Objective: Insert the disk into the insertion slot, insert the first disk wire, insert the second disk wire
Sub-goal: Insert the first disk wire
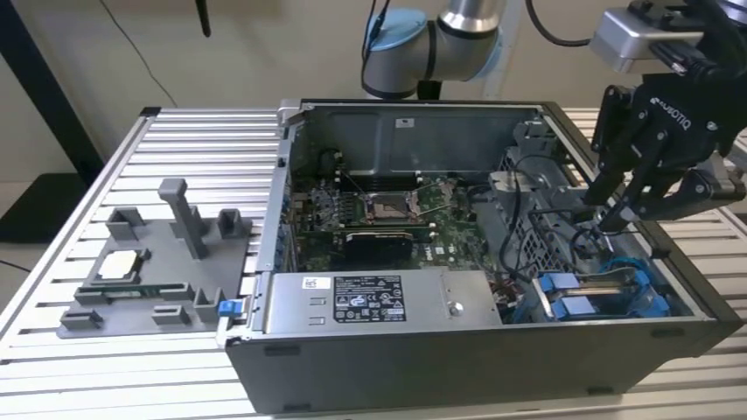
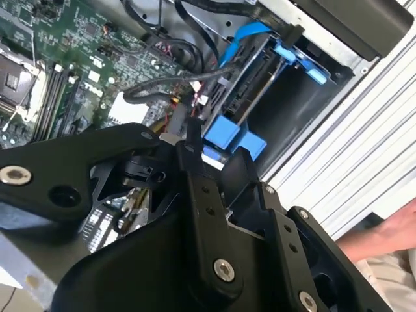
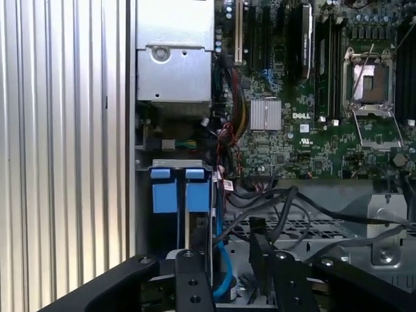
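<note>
The disk (image 1: 610,282) stands on edge in the insertion slot (image 1: 639,296) at the case's corner on the exterior view's right. Its blue frame tabs (image 1: 561,283) face the motherboard. In the first wrist view the disk's edge (image 3: 186,229) runs between two blue tabs (image 3: 164,194). My gripper (image 1: 613,217) hangs just above the bay and behind the tabs. Its fingertips are pinched together on a black disk wire (image 1: 558,213) that trails toward the board. The second wrist view has the gripper (image 2: 179,133) closed on a small connector, right above the blue tab (image 2: 233,135).
The open case holds the motherboard (image 1: 373,210), a labelled power supply (image 1: 364,299) and a perforated cage (image 1: 534,249) with loose cables. A grey fixture (image 1: 146,280) carrying a chip lies on the slatted table at the exterior view's left. A person's hand (image 2: 390,237) shows beside the case.
</note>
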`<state>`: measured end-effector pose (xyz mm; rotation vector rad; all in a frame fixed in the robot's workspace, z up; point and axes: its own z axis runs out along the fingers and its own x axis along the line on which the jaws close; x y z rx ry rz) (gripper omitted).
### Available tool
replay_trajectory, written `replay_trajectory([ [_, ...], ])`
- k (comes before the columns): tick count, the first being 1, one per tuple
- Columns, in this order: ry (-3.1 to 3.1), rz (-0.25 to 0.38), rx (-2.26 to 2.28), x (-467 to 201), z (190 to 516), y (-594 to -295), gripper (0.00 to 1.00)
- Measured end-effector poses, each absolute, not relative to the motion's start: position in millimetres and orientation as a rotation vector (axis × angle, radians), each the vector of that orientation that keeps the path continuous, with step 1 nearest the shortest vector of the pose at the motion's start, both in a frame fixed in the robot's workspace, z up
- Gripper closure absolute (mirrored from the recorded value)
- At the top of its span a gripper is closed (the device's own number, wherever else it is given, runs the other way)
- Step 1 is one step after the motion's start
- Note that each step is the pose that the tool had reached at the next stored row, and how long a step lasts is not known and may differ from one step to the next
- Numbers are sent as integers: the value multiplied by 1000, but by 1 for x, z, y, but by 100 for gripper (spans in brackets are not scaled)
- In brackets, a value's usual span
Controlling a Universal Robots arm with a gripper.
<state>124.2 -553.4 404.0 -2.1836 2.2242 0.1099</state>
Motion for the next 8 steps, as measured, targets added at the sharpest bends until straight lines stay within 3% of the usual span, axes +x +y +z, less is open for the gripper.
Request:
replay_trajectory([
  [8,2192,60,-2174,119,396,-539,0],
])
